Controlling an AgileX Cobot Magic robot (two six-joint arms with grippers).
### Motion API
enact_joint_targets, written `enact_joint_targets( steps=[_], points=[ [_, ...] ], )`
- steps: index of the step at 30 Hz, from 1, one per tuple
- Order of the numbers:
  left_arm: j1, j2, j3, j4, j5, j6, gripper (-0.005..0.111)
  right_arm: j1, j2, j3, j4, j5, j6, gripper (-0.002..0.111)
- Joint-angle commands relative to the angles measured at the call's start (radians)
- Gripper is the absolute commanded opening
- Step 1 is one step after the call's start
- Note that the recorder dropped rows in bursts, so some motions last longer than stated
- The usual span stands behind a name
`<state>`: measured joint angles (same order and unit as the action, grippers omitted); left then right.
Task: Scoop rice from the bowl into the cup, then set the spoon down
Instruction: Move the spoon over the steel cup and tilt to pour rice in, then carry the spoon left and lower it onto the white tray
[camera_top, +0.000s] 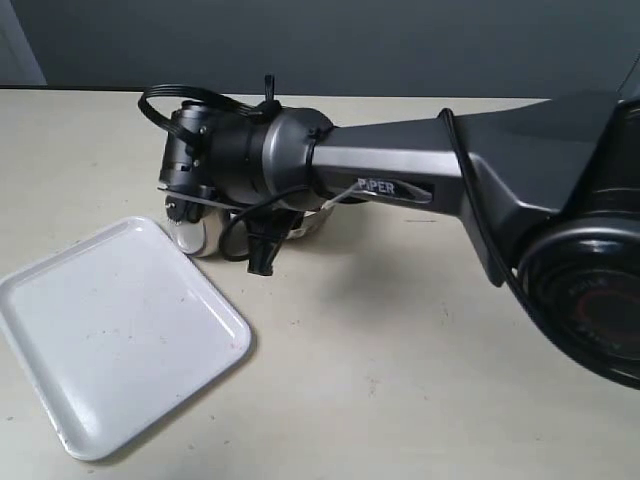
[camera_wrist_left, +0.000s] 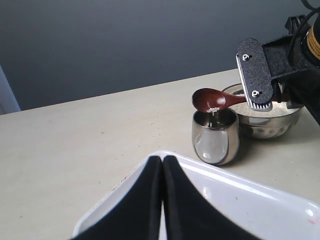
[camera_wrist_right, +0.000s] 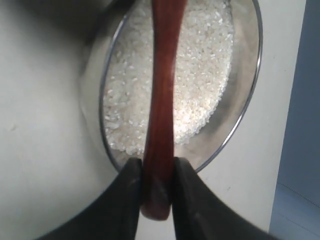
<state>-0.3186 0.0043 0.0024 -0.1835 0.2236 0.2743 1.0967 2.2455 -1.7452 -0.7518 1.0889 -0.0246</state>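
My right gripper (camera_wrist_right: 157, 172) is shut on the end of the dark reddish-brown spoon's handle (camera_wrist_right: 162, 95), above the metal bowl (camera_wrist_right: 249, 100) holding white rice (camera_wrist_right: 205, 85). In the left wrist view the spoon (camera_wrist_left: 211, 100) is tipped over the small steel cup (camera_wrist_left: 216, 142), and a few rice grains (camera_wrist_left: 214, 110) fall from it. The bowl (camera_wrist_left: 267, 125) stands to the right of the cup. My left gripper (camera_wrist_left: 162, 167) is shut and empty, well above the table. In the exterior view the right arm hides the bowl and most of the cup (camera_top: 190, 236).
A white tray (camera_top: 120, 330) lies at the front left of the beige table, its corner close to the cup. The right arm (camera_top: 400, 175) stretches across the table from the right. A grey wall stands behind.
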Motion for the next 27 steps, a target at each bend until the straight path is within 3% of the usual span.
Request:
enact_joint_targets(
  steps=[1,27],
  points=[
    [-0.005,-0.004,-0.002,-0.002,-0.016,-0.003,0.001,0.001,-0.002,0.005,-0.049,0.004,0.025,-0.001],
    [-0.005,-0.004,-0.002,-0.002,-0.016,-0.003,0.001,0.034,-0.002,0.056,-0.167,-0.004,0.107,-0.001]
  ],
)
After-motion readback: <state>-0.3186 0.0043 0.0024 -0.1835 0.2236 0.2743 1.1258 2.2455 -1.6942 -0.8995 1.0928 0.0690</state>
